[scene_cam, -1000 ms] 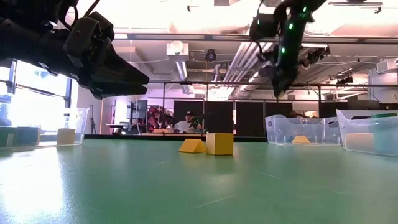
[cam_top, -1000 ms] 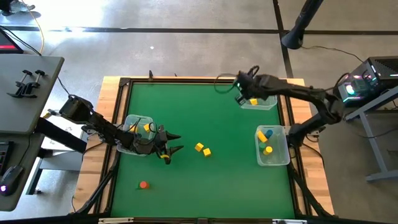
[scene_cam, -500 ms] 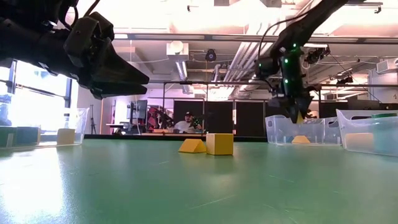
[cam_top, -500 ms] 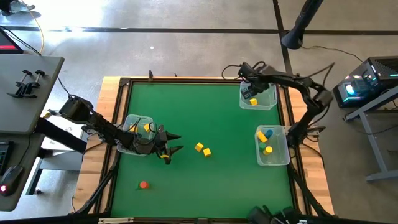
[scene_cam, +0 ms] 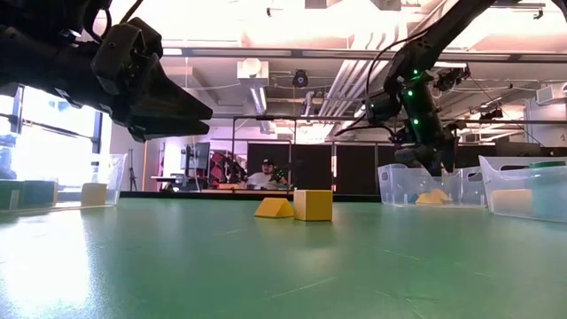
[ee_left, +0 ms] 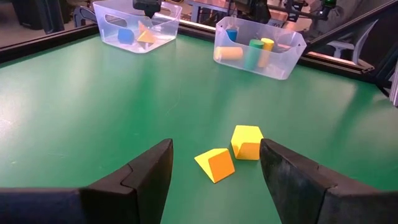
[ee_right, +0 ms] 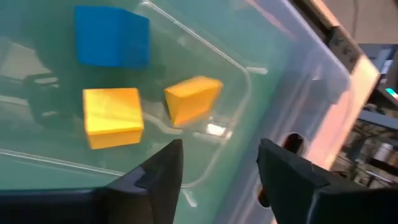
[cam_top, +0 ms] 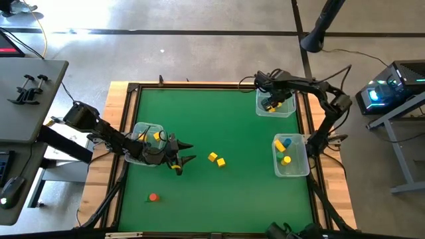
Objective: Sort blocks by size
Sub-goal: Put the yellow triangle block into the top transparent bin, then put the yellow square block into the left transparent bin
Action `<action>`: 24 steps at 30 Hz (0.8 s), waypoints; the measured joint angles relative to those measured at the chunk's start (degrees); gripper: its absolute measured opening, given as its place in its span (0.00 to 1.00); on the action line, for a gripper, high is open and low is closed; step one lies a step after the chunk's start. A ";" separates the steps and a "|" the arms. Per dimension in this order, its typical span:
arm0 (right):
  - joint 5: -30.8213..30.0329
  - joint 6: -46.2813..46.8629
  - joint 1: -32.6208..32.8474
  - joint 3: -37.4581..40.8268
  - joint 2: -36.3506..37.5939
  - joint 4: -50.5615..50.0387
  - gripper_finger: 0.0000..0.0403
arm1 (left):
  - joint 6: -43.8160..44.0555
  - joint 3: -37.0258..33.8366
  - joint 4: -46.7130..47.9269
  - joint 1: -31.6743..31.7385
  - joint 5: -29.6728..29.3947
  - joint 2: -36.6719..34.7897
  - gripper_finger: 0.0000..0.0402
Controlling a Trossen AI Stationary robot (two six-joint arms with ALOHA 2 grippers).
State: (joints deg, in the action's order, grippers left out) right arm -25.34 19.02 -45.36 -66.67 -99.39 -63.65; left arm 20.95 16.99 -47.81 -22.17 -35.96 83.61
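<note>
High view first: we see the right gripper [cam_top: 271, 103] over the clear bin [cam_top: 290, 111] at about 1 o'clock on the green table [cam_top: 226, 126]; one second ago it was at the bin's left edge, so it has moved in over the bin. The left gripper [cam_top: 186, 152] hangs at 9 o'clock with its fingers spread and empty, in the same place as before. Two yellow blocks [cam_top: 216, 159] lie touching near the centre, and an orange-red block [cam_top: 153, 197] lies alone at 7 o'clock. A second bin [cam_top: 291, 170] at 3 o'clock holds yellow and blue pieces.

Low view: we see the right gripper [scene_cam: 431, 165] lowered to the rim of the far bin, while earlier it was higher. The yellow wedge [scene_cam: 274, 208] and yellow cube [scene_cam: 313, 205] have not moved.

Left wrist view: between the spread fingers [ee_left: 152, 171] we see the wedge and cube on the table, apart from the fingers.

Right wrist view: the right fingers [ee_right: 163, 167] are spread with nothing between them, above a blue cube [ee_right: 111, 36], a yellow cube and a yellow wedge inside the bin.
</note>
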 joint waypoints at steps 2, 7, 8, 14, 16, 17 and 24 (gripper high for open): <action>-1.58 -0.02 0.34 0.00 0.00 -0.49 0.52 | 0.00 0.00 0.00 0.00 0.00 0.00 0.57; -3.37 -2.16 3.22 0.00 0.00 -2.98 0.57 | 0.07 0.00 0.00 0.00 0.00 0.00 0.57; -4.89 -2.42 4.43 0.02 0.05 -3.96 0.58 | 0.18 0.00 0.00 0.00 0.00 0.00 0.57; -16.39 -0.76 13.61 0.07 3.71 -8.43 0.58 | 1.44 0.00 0.00 0.00 0.00 0.01 0.57; -18.08 0.37 17.26 0.07 6.11 -9.26 0.58 | 1.46 0.00 -0.02 0.00 0.00 0.00 0.57; -18.25 1.04 19.19 0.07 7.40 -9.73 0.58 | 1.45 0.00 -0.01 0.00 0.00 0.00 0.57; -9.29 13.66 34.37 0.07 15.41 -12.51 0.58 | 1.44 0.00 -0.02 0.00 0.00 0.00 0.57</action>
State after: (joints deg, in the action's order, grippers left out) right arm -34.62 32.68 -10.99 -66.61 -83.98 -76.16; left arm 22.39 16.99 -47.83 -22.17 -35.97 83.61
